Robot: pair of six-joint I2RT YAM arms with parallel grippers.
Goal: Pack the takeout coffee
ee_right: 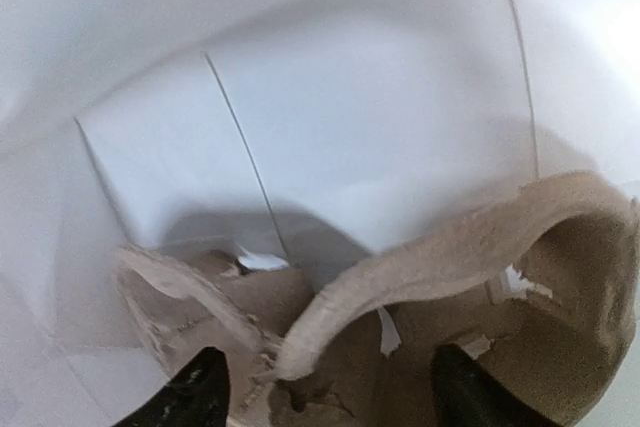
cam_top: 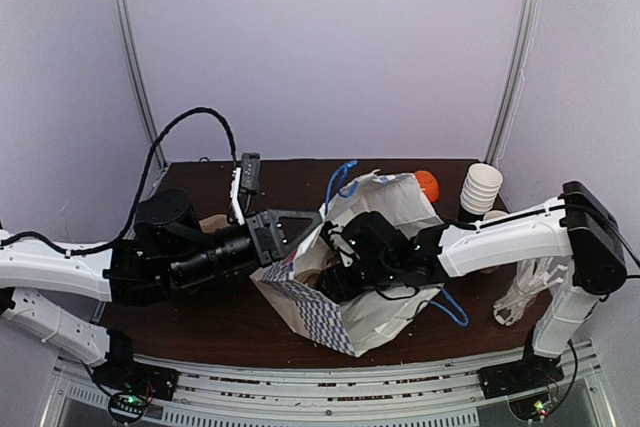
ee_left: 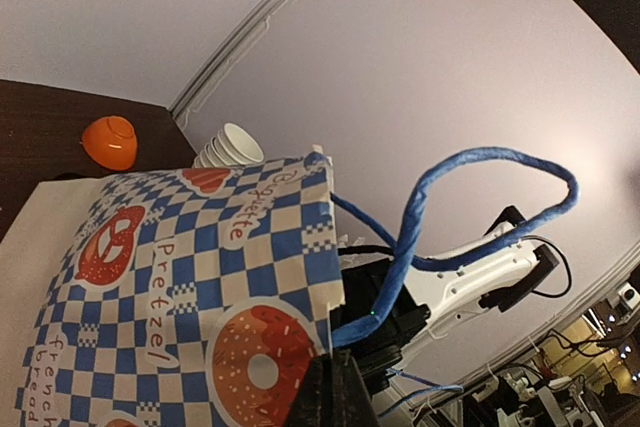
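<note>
Bolted at the near edge of a dark brown wooden table (cam_top: 215, 325), two white-and-black robot arms reach inward toward one white paper bag (cam_top: 322, 322). It slumps at the centre, its smooth side printed with blue checks, pretzels and doughnuts.

The left arm stretches high and nearly level from the left. The left gripper (ee_left: 335, 392) is closed tight, its dark fingers pinching the paper bag's rim at a corner of the mouth.

The right arm bends at the elbow and slants down from the right, its wrist inside the open mouth. There the right gripper (ee_right: 330, 402) has its two black fingertips (ee_right: 195, 397) spread wide, holding nothing. Between them rises the torn, fibrous edge of one brown moulded-pulp drink carrier (ee_right: 450, 247), set against creased white paper walls.

The takeout coffee cannot be made out in any view; the wrist and the bag's walls hide the bag's depths.

Two blue rope handles (cam_top: 340, 179) curl from the bag, one toward the back, one toward the front right. One crumpled clear plastic bag (cam_top: 520, 292) lies beside the right arm. Farther back sit one round orange plastic bowl (cam_top: 427, 185) and one stack of white paper cups (cam_top: 481, 187), rims nested, near the pale lilac wall.
</note>
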